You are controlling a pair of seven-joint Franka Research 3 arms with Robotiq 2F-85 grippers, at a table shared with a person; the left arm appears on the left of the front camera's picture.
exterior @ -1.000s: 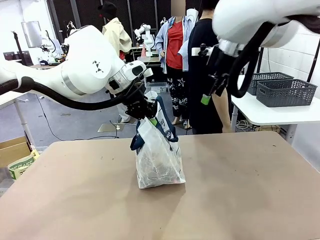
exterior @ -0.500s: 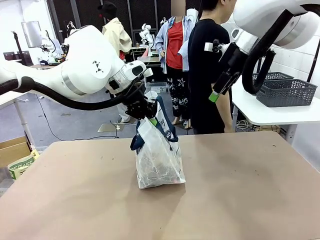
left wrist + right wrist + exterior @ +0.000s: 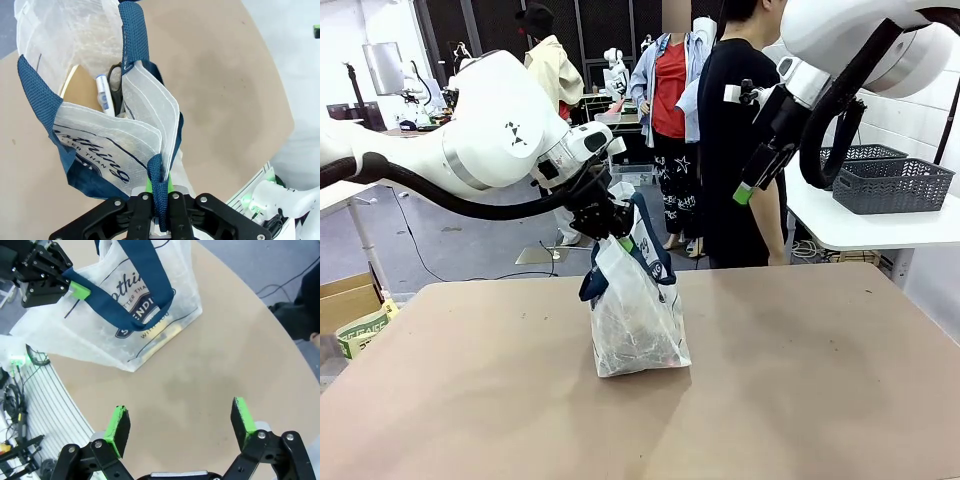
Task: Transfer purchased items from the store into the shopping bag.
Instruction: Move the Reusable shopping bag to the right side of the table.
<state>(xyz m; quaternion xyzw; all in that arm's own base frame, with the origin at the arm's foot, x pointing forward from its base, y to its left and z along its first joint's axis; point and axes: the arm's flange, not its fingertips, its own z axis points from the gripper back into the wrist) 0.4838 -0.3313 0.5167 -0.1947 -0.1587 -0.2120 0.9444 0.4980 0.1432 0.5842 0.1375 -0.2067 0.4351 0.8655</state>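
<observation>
Since a second ago the right arm has mostly just turned at the wrist, well away from the bag; over the last half second it barely shifted. Left arm and bag unchanged.

Table (image 3: 800, 380): tan top, bare apart from the bag.

Person (image 3: 735, 130): black top, standing at the far side, right of centre.

Shopping bag (image 3: 635, 310): stands upright on the table just left of centre, translucent plastic, navy strap handles (image 3: 137, 35), mouth held open. The left wrist view looks down into it: a flat brown box (image 3: 80, 90), a white tube-like item (image 3: 103, 95) and dark scissor-like handles (image 3: 116, 87) sit inside. Other contents too blurred to name.

Left gripper (image 3: 610, 228): clamped tight on one navy handle, holding that side of the bag up.

Right gripper (image 3: 181, 422): raised high at the far right, well apart from the bag, green pads (image 3: 120, 426) spread wide with nothing between them.

Grey mesh baskets (image 3: 890, 185): on a white side table, far right.
</observation>
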